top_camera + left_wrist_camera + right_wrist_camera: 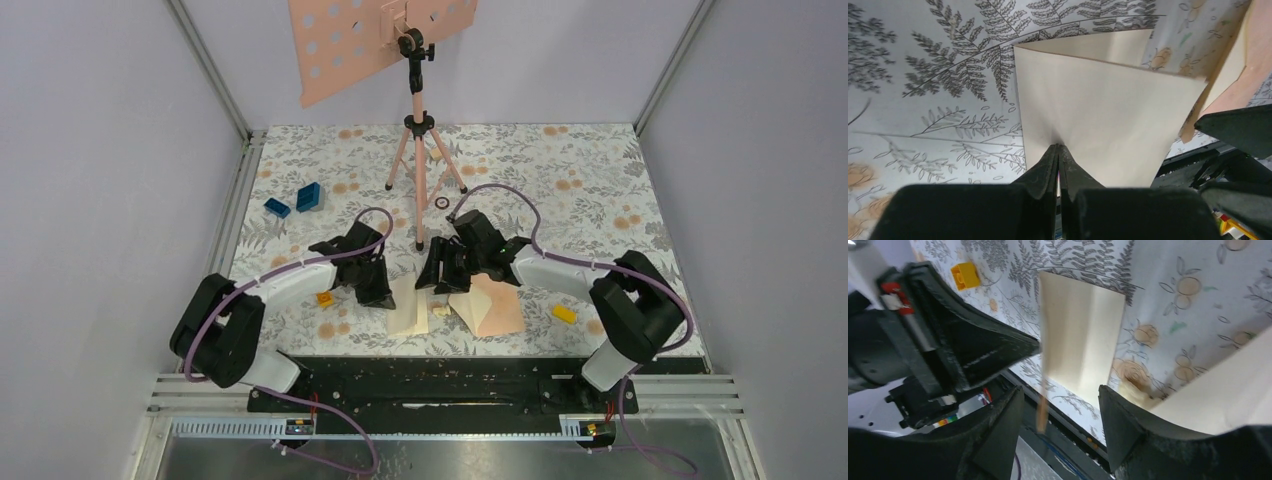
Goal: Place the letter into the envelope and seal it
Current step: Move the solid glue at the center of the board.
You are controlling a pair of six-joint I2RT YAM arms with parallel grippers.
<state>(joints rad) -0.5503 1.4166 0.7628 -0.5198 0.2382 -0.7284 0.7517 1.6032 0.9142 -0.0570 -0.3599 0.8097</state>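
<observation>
Where the left jaws clamp tight on its near edge, the letter [1108, 115], thin cream sheet bowing ahead of them, squarish peach paper envelope [495, 310] just beside the right jaws, those spread wide, fern-printed tabletop [923, 75] below

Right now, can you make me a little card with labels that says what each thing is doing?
left tool: shut on the letter, whose cream side is showing
right tool: open, close to the letter
envelope: peach, just right of the letter
letter inside envelope: not yet
yellow blocks: two, one near each arm
blue blocks: two, far left on the table
</observation>
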